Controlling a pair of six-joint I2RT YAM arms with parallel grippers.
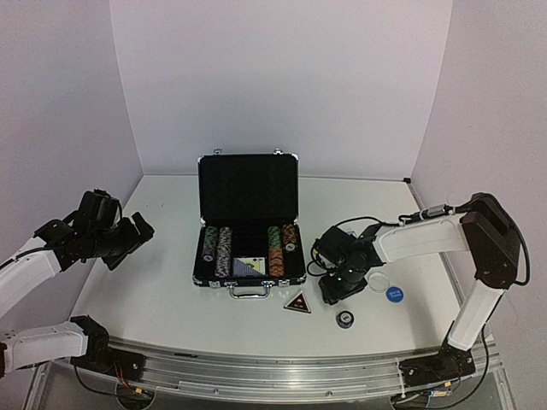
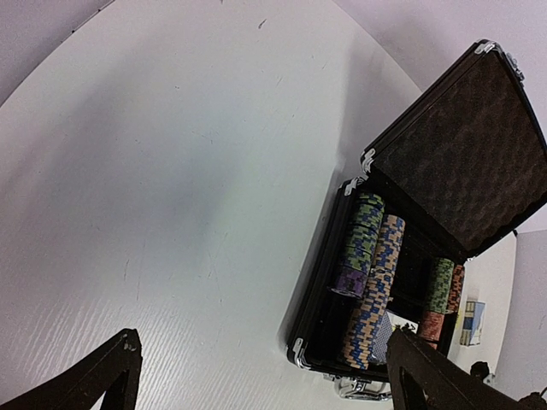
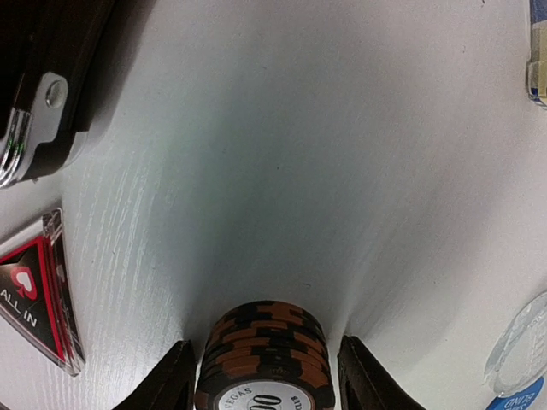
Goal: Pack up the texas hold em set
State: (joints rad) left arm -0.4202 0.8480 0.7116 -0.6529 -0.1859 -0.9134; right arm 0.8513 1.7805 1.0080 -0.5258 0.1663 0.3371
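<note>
The black silver-edged briefcase (image 1: pixel 248 184) lies open mid-table with rows of striped poker chips (image 1: pixel 223 251) and a blue card deck (image 1: pixel 248 266) inside; it also shows in the left wrist view (image 2: pixel 461 154). My right gripper (image 3: pixel 265 376) is low beside the case, its fingers (image 3: pixel 162 380) open on both sides of a short orange-and-black chip stack (image 3: pixel 261 350) that stands on the table (image 1: pixel 345 319). The dark triangular "ALL IN" marker (image 1: pixel 297 303) lies left of the stack. A blue disc (image 1: pixel 394 294) and a clear disc (image 1: pixel 379 280) lie to its right. My left gripper (image 1: pixel 128 235) is open, empty and raised at far left.
A second card box (image 2: pixel 470 323) lies on the table right of the case, and its edge shows in the right wrist view (image 3: pixel 538 68). The case's handle (image 1: pixel 249 291) faces the near edge. White walls enclose the table on three sides.
</note>
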